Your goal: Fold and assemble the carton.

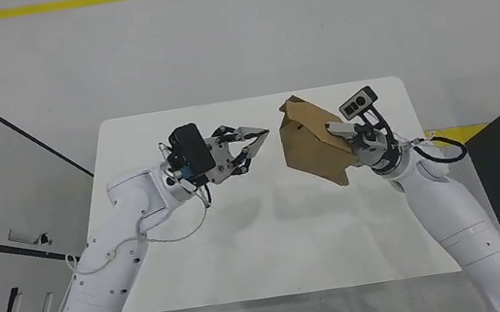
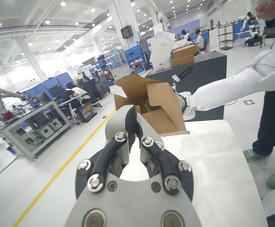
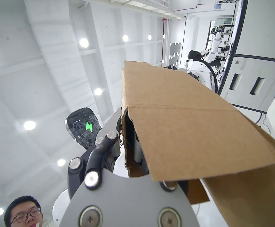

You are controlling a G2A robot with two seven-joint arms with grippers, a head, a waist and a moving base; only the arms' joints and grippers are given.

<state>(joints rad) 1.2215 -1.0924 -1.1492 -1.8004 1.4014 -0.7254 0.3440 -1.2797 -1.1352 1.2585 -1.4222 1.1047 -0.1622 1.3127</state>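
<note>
Here, brown corrugated cardboard carton [image 1: 313, 146] with flaps loose, held tilted above the white bench [image 1: 273, 241], right tool [image 1: 331, 130] pinching one wall, left tool [image 1: 258, 137] pressed together, empty, near the carton, not touching.

Carton [image 2: 163, 103]: matt brown cardboard, rough edges. Table [image 1: 245, 245]: smooth matt white. Left gripper [image 2: 133, 111]: brushed metal, blk ribbed jaws.

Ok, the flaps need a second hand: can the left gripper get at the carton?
Probably yes: the left gripper faces the carton held up by the right gripper, with open air between, though its jaws are shut.
</note>
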